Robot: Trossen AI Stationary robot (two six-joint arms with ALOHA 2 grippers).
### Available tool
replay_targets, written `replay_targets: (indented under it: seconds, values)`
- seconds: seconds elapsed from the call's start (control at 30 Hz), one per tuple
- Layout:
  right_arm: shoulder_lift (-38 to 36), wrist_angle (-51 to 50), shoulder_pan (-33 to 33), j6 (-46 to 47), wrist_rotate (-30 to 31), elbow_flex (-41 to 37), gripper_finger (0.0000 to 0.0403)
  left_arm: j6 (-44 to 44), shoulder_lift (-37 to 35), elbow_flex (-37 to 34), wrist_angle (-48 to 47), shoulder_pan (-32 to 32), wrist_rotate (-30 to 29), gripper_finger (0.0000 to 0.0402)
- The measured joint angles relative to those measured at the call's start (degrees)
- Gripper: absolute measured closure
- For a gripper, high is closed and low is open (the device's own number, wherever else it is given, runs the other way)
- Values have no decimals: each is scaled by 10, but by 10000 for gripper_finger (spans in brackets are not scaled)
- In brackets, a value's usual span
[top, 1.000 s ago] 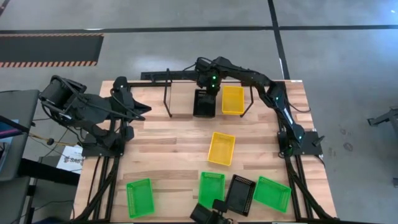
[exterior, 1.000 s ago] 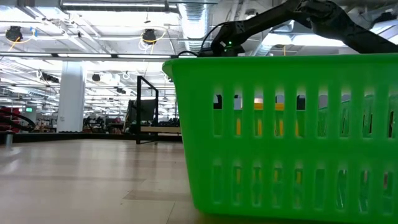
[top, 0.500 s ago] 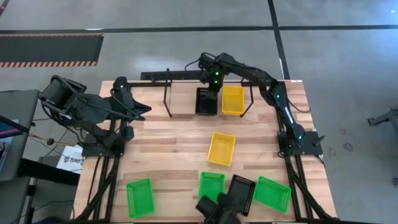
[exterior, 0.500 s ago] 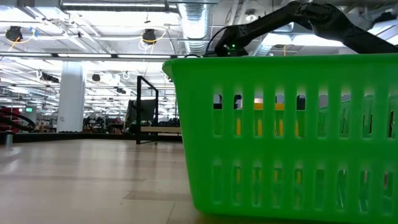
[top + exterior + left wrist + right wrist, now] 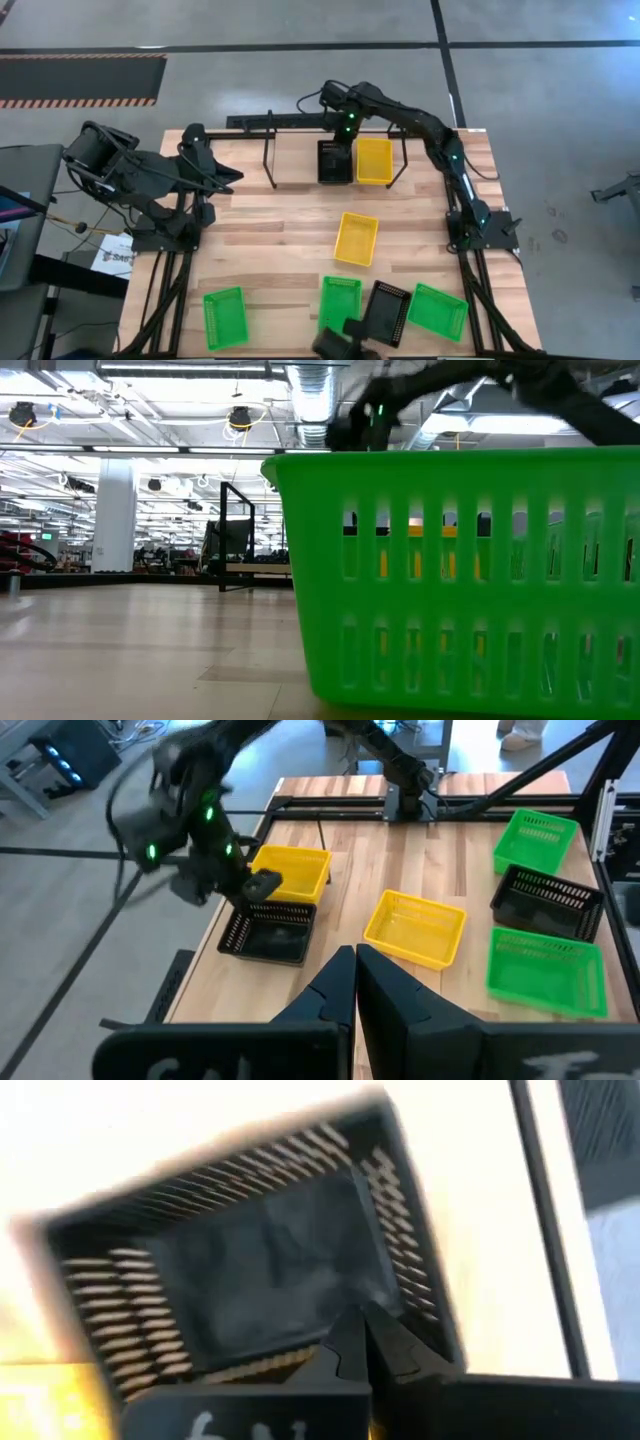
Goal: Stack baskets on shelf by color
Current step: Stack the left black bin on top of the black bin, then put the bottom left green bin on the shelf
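On the shelf (image 5: 270, 165) at the table's far edge, a black basket (image 5: 335, 163) and a yellow basket (image 5: 374, 160) sit side by side on their bottoms. My right gripper (image 5: 357, 1325) hangs shut just above the black basket (image 5: 270, 1270), pointing steeply down over its wall on the yellow basket's side (image 5: 262, 883). My left gripper (image 5: 355, 965) waits shut, raised at the table's left (image 5: 228, 176). Lying flat on the table are a yellow basket (image 5: 356, 238), three green baskets (image 5: 224, 317) (image 5: 340, 300) (image 5: 437, 310) and a black basket (image 5: 386, 310).
The shelf's left third (image 5: 292, 165) holds no basket. One green basket (image 5: 450, 570) fills the low view. A dark device (image 5: 345, 345) stands at the near edge between the baskets. Black frame rails (image 5: 160, 290) edge the table's sides.
My right gripper has risen from the black basket on the shelf, staying shut and drifting slightly toward the table's far right. The black and yellow baskets stay on the shelf.
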Motion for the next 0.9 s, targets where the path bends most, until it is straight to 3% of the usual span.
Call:
replay_targets:
  seconds: [0.2,0.37,0.63,0.9]
  values:
    - [-138,31,70,11,-4,0,403,-2,9,-5,1,3,21,401]
    - [-276,59,143,28,-7,1,399,-45,10,-73,1,19,72,401]
    - [-453,103,244,56,-6,1,398,-165,7,-287,1,30,146,401]
    - [-524,84,294,89,-5,1,395,-288,-40,-507,21,13,247,401]
